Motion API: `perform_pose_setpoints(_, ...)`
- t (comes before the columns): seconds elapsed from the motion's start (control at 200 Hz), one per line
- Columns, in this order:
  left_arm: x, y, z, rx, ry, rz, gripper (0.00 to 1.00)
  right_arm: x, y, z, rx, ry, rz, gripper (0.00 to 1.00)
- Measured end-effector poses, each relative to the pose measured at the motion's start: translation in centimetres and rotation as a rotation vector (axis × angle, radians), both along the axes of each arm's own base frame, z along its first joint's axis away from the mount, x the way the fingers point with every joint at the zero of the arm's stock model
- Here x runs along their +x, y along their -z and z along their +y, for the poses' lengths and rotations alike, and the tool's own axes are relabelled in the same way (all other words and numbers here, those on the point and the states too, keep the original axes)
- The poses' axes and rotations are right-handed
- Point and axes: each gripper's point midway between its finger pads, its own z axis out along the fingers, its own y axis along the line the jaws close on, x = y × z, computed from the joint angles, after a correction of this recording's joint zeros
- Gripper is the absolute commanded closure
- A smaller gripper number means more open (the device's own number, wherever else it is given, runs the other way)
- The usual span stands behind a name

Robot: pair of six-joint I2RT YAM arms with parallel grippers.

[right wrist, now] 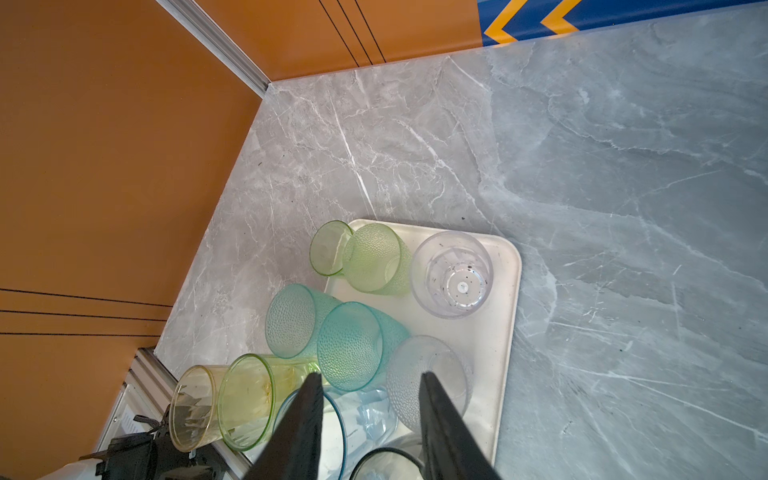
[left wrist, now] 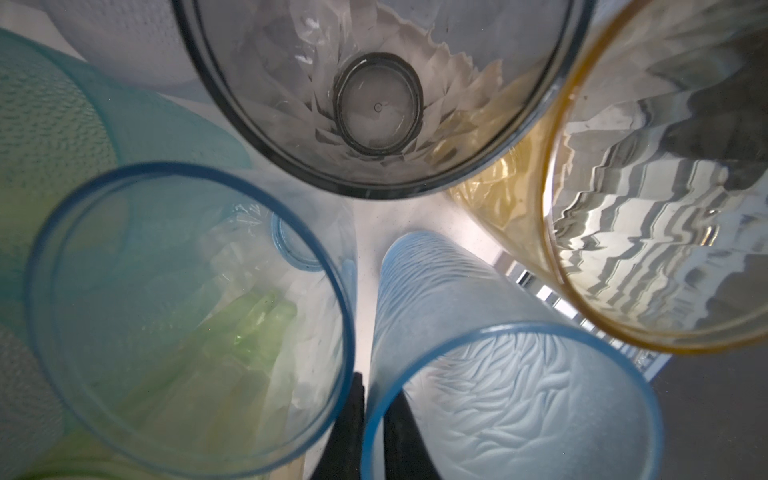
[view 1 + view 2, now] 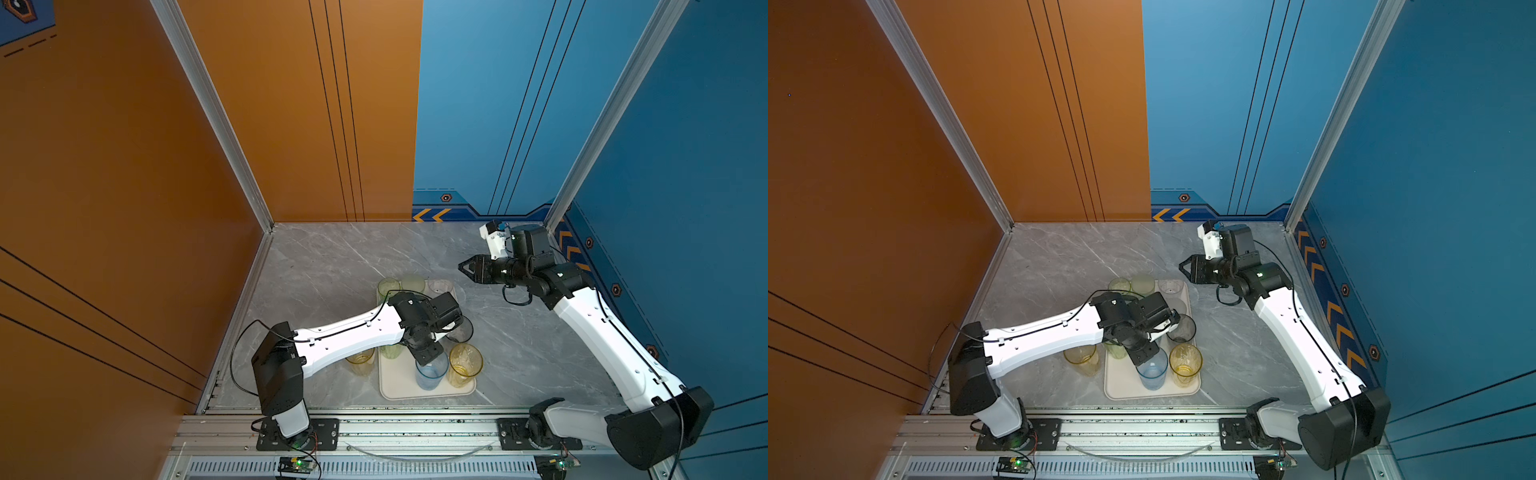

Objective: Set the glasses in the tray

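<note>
- The grey marble tabletop [image 3: 332, 270] is found bearing the tray, which is laid lengthwise near the front edge, between the two arms.
- The cream tray [image 3: 399, 384] [image 1: 494, 332] is loaded with most of the glasses [image 1: 353, 345], all set mouth up and crowded together.
- A yellow glass [image 3: 360, 361] is noted outside the tray, on the tabletop just beside its left rim.
- An amber glass [image 3: 465, 363], a smoky grey glass [image 3: 461, 328] and a frosted blue glass [image 3: 432, 372] [image 2: 498, 374] are recorded at the tray's near end, and a clear glass [image 1: 453, 274] at its far right corner.
- The left gripper [image 3: 429, 356] [image 2: 376, 390] is lowered onto the frosted blue glass. Its fingers are set narrowly, one on each side of the glass wall, but whether the wall is clamped cannot be told.
- The right gripper [image 3: 465, 266] [image 1: 370, 376] is held above bare tabletop beyond the tray's far right corner. Its fingers are parted moderately and nothing is held between them.
</note>
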Motion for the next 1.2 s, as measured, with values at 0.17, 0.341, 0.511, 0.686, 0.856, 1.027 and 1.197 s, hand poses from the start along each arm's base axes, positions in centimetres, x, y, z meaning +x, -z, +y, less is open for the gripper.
perform_pose_setpoints(0.17, 0.0, 0.0, 0.0, -0.001, 0.000, -0.001, 0.81, 0.1, 0.2, 0.1, -0.002, -0.002, 0.006, 0.63)
perform_pose_setpoints(0.341, 0.0, -0.5, 0.1, -0.013, -0.001, -0.007, 0.81, 0.2, 0.6, 0.2, -0.005, -0.003, 0.015, 0.63)
perform_pose_setpoints(0.511, -0.1, -1.6, 0.2, -0.042, -0.003, -0.021, 0.81, 0.2, 0.6, 0.2, -0.005, -0.003, 0.015, 0.63)
perform_pose_setpoints(0.686, -0.2, -2.6, 0.2, -0.073, -0.001, -0.029, 0.81, 0.1, 0.6, 0.5, -0.005, -0.011, 0.015, 0.63)
perform_pose_setpoints(0.856, -0.5, -4.0, 0.5, -0.112, 0.000, -0.045, 0.82, 0.0, 0.6, 0.6, -0.006, -0.015, 0.017, 0.63)
perform_pose_setpoints(1.027, 0.0, -6.5, 1.7, -0.179, -0.029, -0.084, 0.82, 0.0, 0.7, 0.7, -0.007, -0.017, 0.020, 0.63)
perform_pose_setpoints(1.197, 2.8, -8.2, 5.1, -0.248, -0.158, -0.137, 0.83, 0.0, 1.0, 1.1, -0.010, -0.027, 0.027, 0.63)
